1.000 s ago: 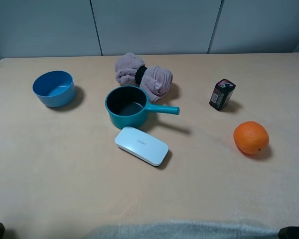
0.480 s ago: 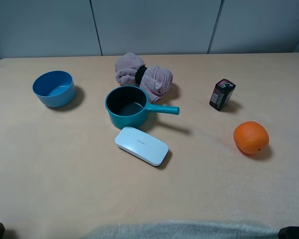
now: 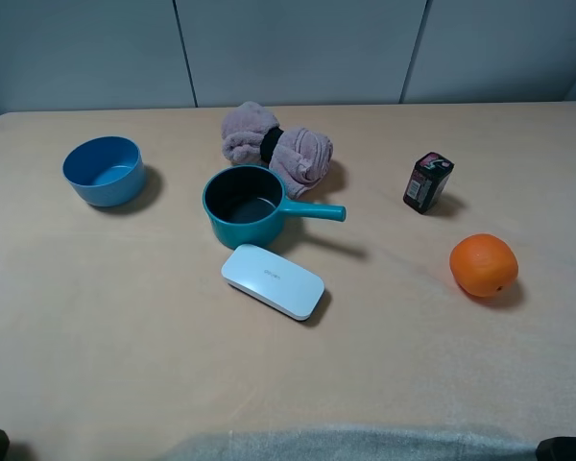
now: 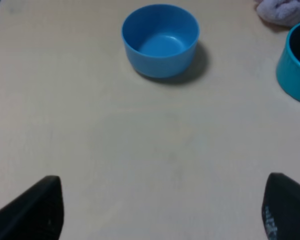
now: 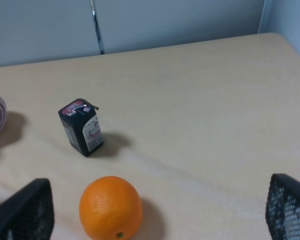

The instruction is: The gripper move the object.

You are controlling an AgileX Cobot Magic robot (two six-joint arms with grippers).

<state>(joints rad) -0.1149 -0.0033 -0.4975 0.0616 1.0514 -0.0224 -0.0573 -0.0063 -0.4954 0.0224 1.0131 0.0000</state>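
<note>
The teal saucepan [image 3: 245, 205] stands upright near the middle of the tan table, dark inside, its straight handle [image 3: 315, 211] pointing right. Part of its wall also shows in the left wrist view [image 4: 296, 65]. My left gripper [image 4: 160, 215] is open and empty, well above the table, well short of the pan. My right gripper [image 5: 156, 212] is open and empty, near the table's right front. In the exterior view only small black bits of the arms show at the bottom corners.
A handleless blue bowl [image 3: 103, 170] [image 4: 160, 40] stands left of the pan. A rolled pink towel [image 3: 278, 146] lies just behind it, a white case [image 3: 272, 280] just in front. A small dark carton [image 3: 428, 181] [image 5: 80, 126] and an orange [image 3: 483, 264] [image 5: 110, 207] sit at the right.
</note>
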